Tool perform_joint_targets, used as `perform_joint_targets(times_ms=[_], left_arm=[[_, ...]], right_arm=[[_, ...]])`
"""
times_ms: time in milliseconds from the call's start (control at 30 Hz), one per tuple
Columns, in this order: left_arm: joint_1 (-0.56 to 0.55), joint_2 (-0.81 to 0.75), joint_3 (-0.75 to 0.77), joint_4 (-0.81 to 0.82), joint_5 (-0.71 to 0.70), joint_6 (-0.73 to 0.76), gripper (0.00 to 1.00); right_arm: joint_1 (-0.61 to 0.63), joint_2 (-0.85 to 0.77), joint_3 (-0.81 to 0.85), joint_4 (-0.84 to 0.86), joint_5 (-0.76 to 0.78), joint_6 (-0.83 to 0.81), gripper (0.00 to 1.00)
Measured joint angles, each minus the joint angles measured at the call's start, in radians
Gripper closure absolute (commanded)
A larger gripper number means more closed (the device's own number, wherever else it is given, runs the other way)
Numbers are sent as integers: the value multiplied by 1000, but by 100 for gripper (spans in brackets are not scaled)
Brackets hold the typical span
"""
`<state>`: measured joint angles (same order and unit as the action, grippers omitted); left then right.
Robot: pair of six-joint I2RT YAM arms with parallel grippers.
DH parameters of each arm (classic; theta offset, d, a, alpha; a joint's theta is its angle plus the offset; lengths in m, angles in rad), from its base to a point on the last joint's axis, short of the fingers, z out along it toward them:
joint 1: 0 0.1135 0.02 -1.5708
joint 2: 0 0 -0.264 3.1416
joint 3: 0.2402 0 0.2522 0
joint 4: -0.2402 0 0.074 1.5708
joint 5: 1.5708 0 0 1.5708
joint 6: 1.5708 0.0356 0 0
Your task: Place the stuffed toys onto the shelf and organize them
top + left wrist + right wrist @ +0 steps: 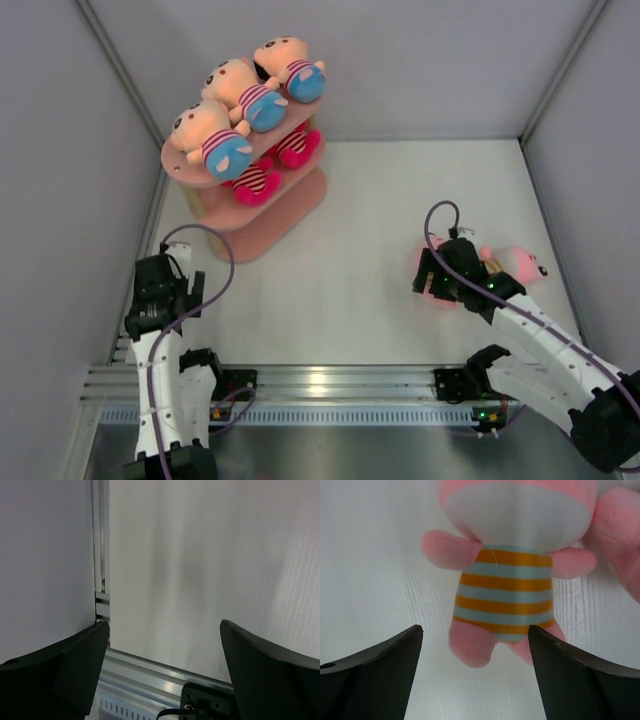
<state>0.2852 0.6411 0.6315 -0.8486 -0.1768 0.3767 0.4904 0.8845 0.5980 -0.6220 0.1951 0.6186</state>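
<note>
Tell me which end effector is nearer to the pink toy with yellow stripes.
Right. The right end effector hovers directly over the pink toy; the left end effector is far across the table, near the shelf.

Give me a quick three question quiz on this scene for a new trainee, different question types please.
1. True or false: the left gripper is holding a toy.
2. How many peach-headed toys lie on the top board of the shelf? A) two B) three C) five
3. Fill in: the right gripper is open over a pink toy whose shirt has ___ and pale blue stripes.
Key: 1 false; 2 B; 3 yellow.
</note>
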Motion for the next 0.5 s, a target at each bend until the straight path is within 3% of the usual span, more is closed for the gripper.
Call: perform_joint_targets(times_ms=[167,267,300,333,367,400,467,500], left_arm=[[0,-27,0,5,6,1,1],[0,-29,0,8,12,4,1],[0,-29,0,9,16,7,1],[0,-29,0,10,17,8,1],[0,-29,0,10,21,11,1],[0,-31,0,10,23,12,1],[0,-33,0,10,27,14,1],[0,-36,0,10,29,15,1]], right_arm=[[0,57,-3,5,94,6,15],[0,168,-1,11,127,-3,24],[0,212,-1,12,135,-8,31],[0,251,0,14,141,-15,53],[0,278,1,19,143,-22,66],[1,288,3,26,145,-29,88],[6,280,11,31,150,-40,100],[15,269,16,32,153,-58,100]])
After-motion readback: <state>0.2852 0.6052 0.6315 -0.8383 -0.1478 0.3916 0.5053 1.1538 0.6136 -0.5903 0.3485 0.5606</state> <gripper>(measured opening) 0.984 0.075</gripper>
